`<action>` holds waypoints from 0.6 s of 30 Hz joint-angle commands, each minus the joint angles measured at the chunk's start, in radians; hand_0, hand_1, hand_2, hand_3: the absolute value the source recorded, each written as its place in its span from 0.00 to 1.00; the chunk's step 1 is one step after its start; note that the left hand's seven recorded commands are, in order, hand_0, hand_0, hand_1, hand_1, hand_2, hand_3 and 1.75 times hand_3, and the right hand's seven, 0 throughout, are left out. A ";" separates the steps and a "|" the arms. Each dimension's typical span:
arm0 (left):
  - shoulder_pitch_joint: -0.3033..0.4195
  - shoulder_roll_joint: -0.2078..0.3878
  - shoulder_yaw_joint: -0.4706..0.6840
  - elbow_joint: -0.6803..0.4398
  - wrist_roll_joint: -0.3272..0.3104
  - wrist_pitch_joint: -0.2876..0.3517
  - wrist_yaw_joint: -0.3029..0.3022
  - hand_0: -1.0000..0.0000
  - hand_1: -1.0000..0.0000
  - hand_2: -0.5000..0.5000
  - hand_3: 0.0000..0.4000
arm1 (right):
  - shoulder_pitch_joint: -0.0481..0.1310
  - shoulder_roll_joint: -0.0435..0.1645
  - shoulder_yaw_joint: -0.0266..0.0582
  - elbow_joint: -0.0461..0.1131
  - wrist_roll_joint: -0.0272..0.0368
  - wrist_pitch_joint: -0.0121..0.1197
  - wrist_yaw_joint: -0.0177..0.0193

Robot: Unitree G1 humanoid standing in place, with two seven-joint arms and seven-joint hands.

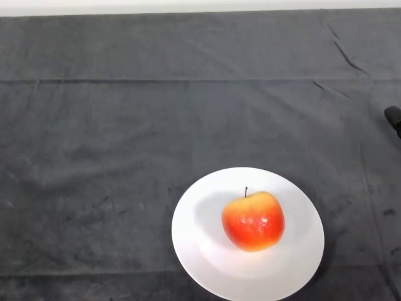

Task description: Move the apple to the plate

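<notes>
Nearest us sits the plate, white and round, low in the head view and somewhat right of the middle; its near rim is cut off by the bottom edge of the view. We see the apple resting on the plate, fully inside the rim and a little right of the plate's centre. It stands upright. Its skin is red-orange, going to yellow near the top and along the lower edge, and we note a pale sheen on its front. Its thin dark stem points straight up from the crown. A soft grey shadow falls on the plate just left of the apple.

Around the plate we see the cloth, dark grey and lying flat over the whole surface. One long crease runs across it from side to side in the far part, and a second fold runs level with the plate's near portion on the left. A few sharper wrinkles slant across the far right corner. Beyond the cloth's far edge we see a pale strip along the top.

At the right edge, well apart from the plate, a small black object pokes in; we cannot tell what it is.
</notes>
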 commanded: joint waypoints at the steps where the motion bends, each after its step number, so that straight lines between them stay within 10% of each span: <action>1: 0.018 -0.003 0.031 -0.004 -0.010 -0.005 0.012 1.00 1.00 0.50 0.00 | 0.008 -0.054 -0.0102 0.013 0.0005 -0.008 0.0097; 18: 0.014 0.000 0.029 0.008 -0.012 -0.011 0.009 1.00 1.00 0.50 0.00 | 0.008 -0.054 -0.0103 0.013 0.0004 -0.008 0.0098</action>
